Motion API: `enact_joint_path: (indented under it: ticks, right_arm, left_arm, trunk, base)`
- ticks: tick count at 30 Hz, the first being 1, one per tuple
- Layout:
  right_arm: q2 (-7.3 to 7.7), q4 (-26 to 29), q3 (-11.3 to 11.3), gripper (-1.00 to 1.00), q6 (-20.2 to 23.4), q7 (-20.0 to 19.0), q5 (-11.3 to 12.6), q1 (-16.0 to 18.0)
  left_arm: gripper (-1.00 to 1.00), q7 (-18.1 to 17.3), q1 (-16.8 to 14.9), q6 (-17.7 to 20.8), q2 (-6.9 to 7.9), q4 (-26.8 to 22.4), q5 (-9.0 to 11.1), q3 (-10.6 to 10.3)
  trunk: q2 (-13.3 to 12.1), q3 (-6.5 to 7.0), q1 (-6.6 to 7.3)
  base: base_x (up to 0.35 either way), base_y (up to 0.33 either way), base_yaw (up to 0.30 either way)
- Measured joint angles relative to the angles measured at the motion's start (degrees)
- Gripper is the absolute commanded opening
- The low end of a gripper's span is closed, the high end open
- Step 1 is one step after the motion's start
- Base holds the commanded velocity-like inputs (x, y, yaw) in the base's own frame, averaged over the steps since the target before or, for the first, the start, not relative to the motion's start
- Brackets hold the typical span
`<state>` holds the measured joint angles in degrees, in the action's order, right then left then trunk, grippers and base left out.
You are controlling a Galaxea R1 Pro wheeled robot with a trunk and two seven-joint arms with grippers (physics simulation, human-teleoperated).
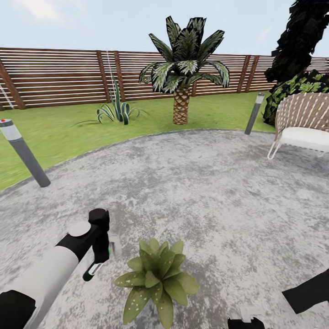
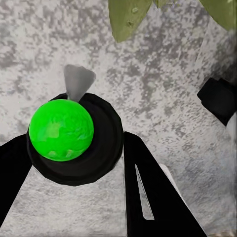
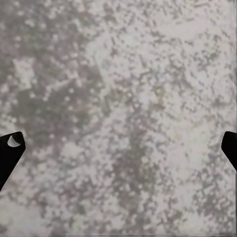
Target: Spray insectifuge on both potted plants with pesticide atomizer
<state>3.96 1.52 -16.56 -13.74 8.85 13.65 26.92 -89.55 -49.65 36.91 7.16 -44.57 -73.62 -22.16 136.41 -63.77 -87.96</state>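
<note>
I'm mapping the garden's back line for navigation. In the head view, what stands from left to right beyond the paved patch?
Near lamp post → spiky agave → palm → second lamp post → wicker bench, with the slat fence behind them.

Grey paved patch (image 1: 205,192) bordered by lawn (image 1: 59,132)

A potted plant (image 1: 157,278) sits on the near paving; a white-cushioned wicker chair (image 1: 301,123) stands far right, grey lamp posts (image 1: 25,153) at its edge.
</note>
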Motion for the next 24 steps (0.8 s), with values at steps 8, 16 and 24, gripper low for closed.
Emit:
enact_joint_path:
  ticks: [8, 16, 24]
  right_arm:
    - [-0.01, -0.02, 0.01, 1.00, 0.00, 0.00, 0.00, 0.03]
    - [-0.01, -0.02, 0.00, 1.00, 0.00, 0.00, -0.04, 0.04]
    - [-0.01, -0.02, -0.06, 1.00, 0.00, 0.00, -0.09, 0.02]
  left_arm:
    - [-1.00, -0.01, 2.19, -0.08, 2.29, -0.09, 0.54, 0.22]
    - [-1.00, -0.02, 1.95, -0.43, 1.23, -0.24, 1.09, 0.44]
    - [-1.00, 1.22, 2.22, -10.88, 3.41, -0.01, 2.50, 8.91]
  trunk:
    - [0.00, 0.00, 0.00]
    - [0.00, 0.00, 0.00]
    - [0.00, 0.00, 0.00]
  base:
    - [0.000, 0.000, -0.039]
    - [0.000, 0.000, 0.000]
    - [0.000, 0.000, 0.000]
